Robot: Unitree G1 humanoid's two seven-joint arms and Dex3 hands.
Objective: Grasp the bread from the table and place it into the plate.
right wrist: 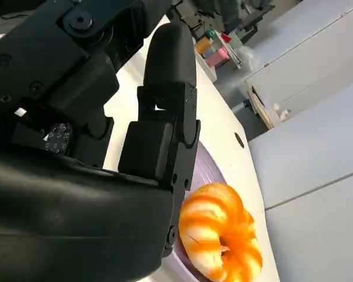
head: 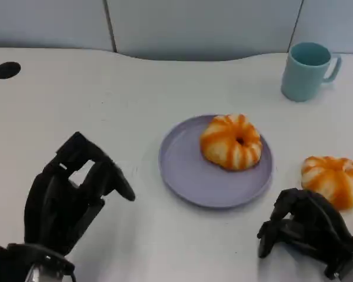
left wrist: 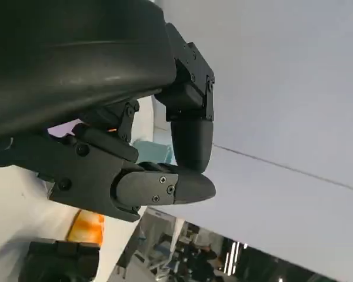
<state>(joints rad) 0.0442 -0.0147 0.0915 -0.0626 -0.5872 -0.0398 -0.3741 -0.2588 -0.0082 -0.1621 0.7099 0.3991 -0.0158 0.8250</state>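
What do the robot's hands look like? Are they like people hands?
Not quite. The left hand and right hand are black and blocky, built from chunky plastic segments with rounded tips. Small screws show on the fingers, and a big, smooth, rounded black shell covers the back of each hand.

overhead head view, close wrist views

Orange-striped bread (head: 231,141), lavender plate (head: 194,176).

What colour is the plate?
Pale purple plate, best seen in the head view.
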